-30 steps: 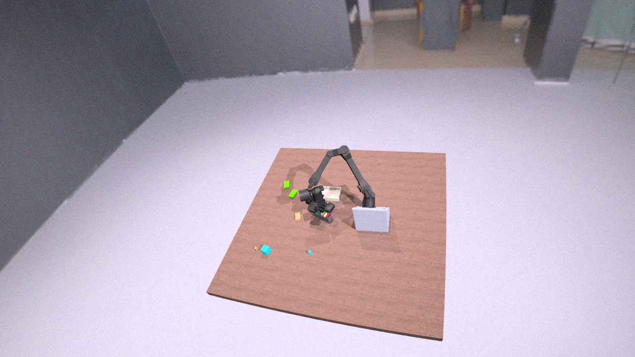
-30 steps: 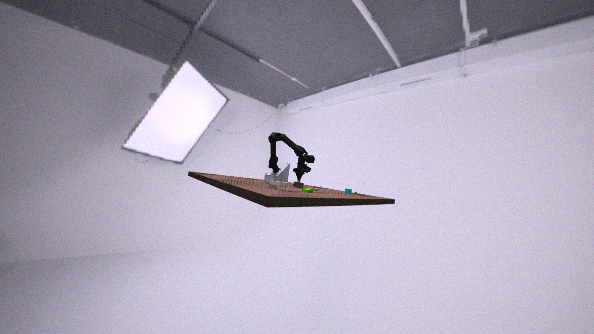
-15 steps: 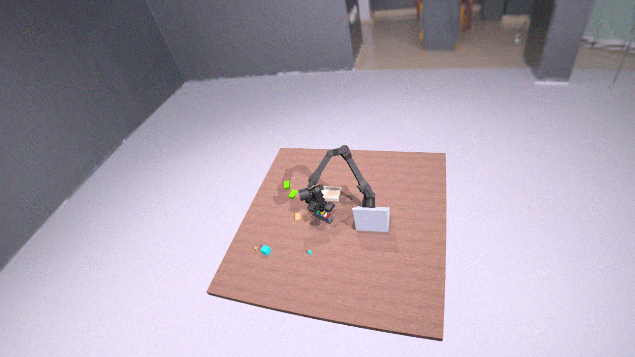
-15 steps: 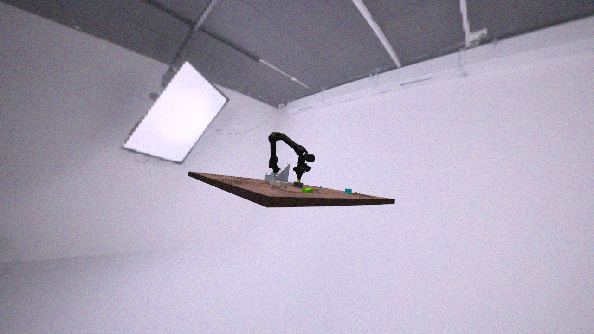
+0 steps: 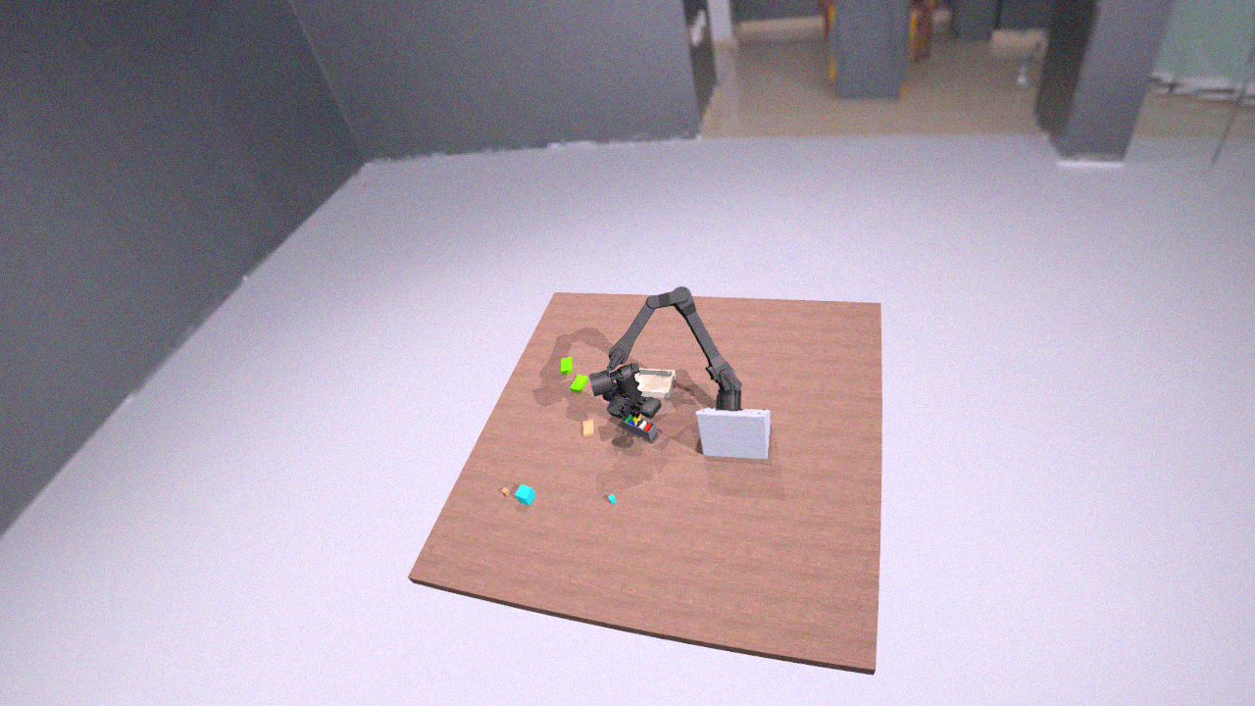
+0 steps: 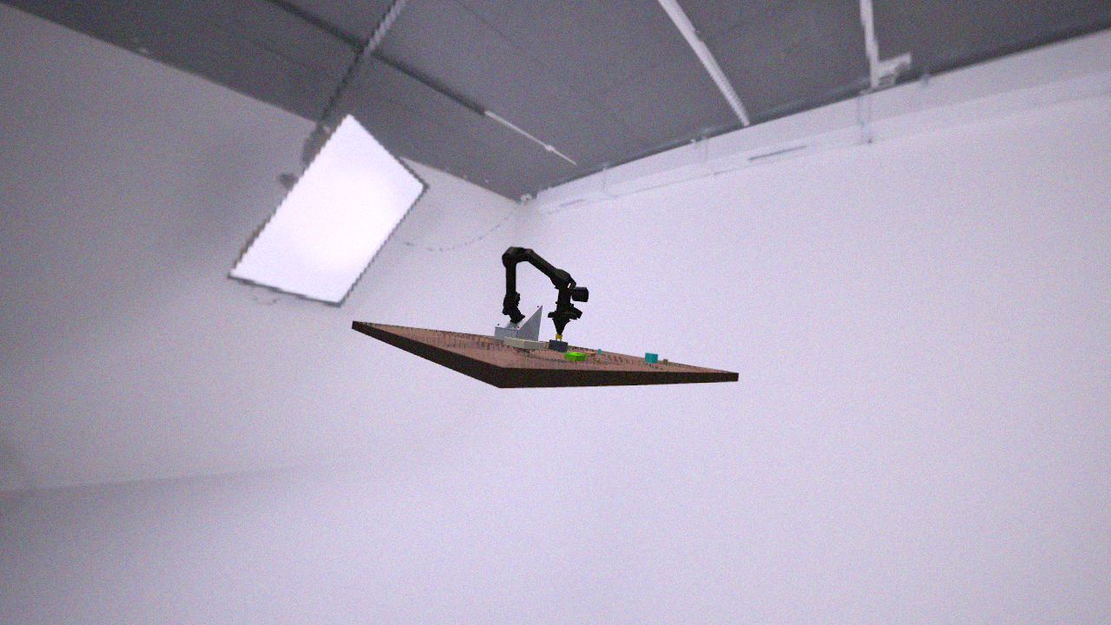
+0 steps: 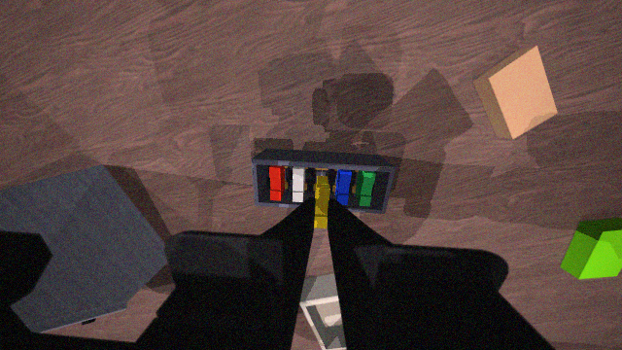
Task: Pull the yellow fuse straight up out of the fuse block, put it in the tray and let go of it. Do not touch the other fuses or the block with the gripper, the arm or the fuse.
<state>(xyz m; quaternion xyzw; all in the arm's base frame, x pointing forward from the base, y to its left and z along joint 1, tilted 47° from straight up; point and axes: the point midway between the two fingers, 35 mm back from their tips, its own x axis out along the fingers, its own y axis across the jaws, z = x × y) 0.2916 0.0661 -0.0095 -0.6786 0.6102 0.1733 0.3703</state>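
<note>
The dark fuse block [image 7: 323, 157] [image 5: 640, 429] [image 6: 557, 345] lies on the wooden table and holds red [image 7: 276, 183], white [image 7: 297, 185], blue [image 7: 343, 186] and green [image 7: 365, 189] fuses. My gripper [image 7: 321, 204] [image 5: 633, 412] [image 6: 558, 332] points down over the block's middle slot and is shut on the yellow fuse [image 7: 321, 216]. The fuse stands higher than the other fuses, raised above its slot. I cannot tell whether its lower end is clear of the block. The white tray [image 5: 656, 381] [image 6: 524, 342] [image 7: 323, 311] stands just behind the block, toward the arm's base.
A tan block [image 7: 522, 92] [image 5: 587, 427] and two green blocks [image 7: 595, 248] [image 5: 578, 382] [image 5: 567, 363] lie left of the fuse block. The grey base box [image 5: 733, 431] [image 7: 83, 243] stands to the right. A cyan cube [image 5: 525, 494] and a small cyan piece [image 5: 611, 498] lie nearer the front.
</note>
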